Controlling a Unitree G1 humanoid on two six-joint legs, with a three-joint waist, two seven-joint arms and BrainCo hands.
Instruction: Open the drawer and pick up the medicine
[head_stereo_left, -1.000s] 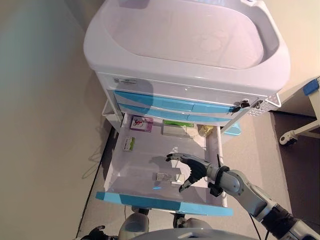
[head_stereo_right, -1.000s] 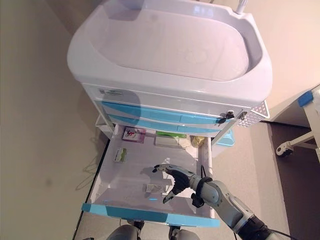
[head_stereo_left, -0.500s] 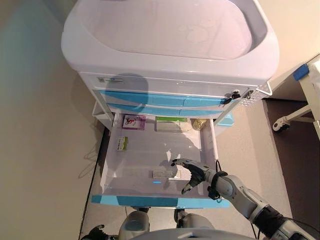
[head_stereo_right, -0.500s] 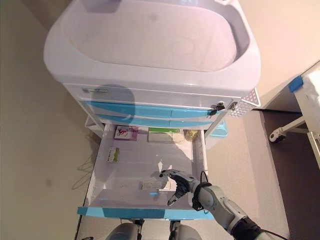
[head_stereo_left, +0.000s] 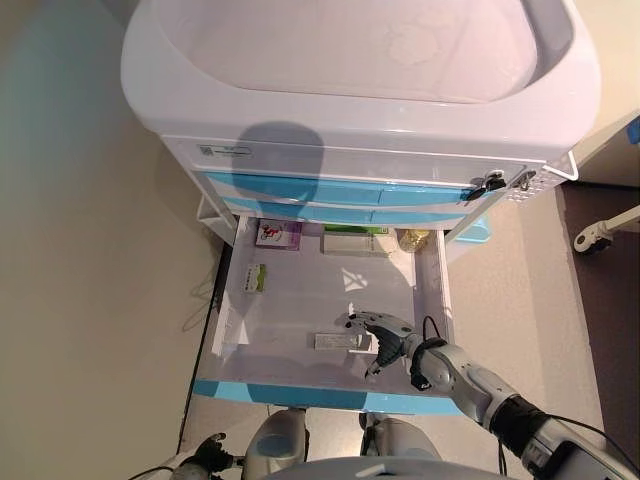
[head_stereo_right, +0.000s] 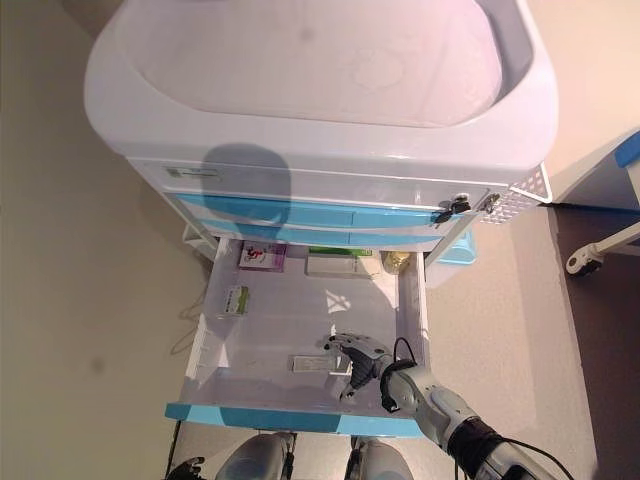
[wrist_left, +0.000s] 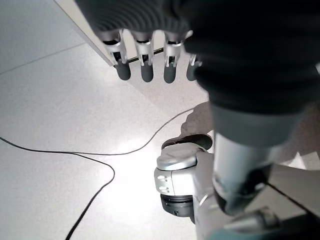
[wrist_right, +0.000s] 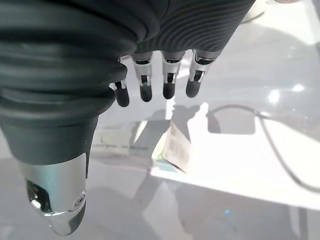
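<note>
The cart's bottom drawer (head_stereo_left: 300, 392) stands pulled out, with a blue front. A small flat white medicine box (head_stereo_left: 333, 342) lies on the drawer floor near the front. My right hand (head_stereo_left: 385, 335) hovers inside the drawer at the box's right end, open, fingers relaxed and spread above it, holding nothing. In the right wrist view the fingers (wrist_right: 167, 85) hang just above the box (wrist_right: 175, 147), with the thumb (wrist_right: 60, 200) apart. My left hand (wrist_left: 145, 65) hangs open over the floor, away from the cart.
At the back of the drawer lie a pink box (head_stereo_left: 278, 233), a green and white box (head_stereo_left: 352, 241) and a yellowish item (head_stereo_left: 411, 239). A small green box (head_stereo_left: 258, 278) lies at the left. Two shut blue drawers (head_stereo_left: 340, 192) sit above. A wheeled frame (head_stereo_left: 600, 230) stands at the right.
The camera has shifted, so the whole cart sits differently in view. My right hand stays at the box's right end and has come down much closer to it.
</note>
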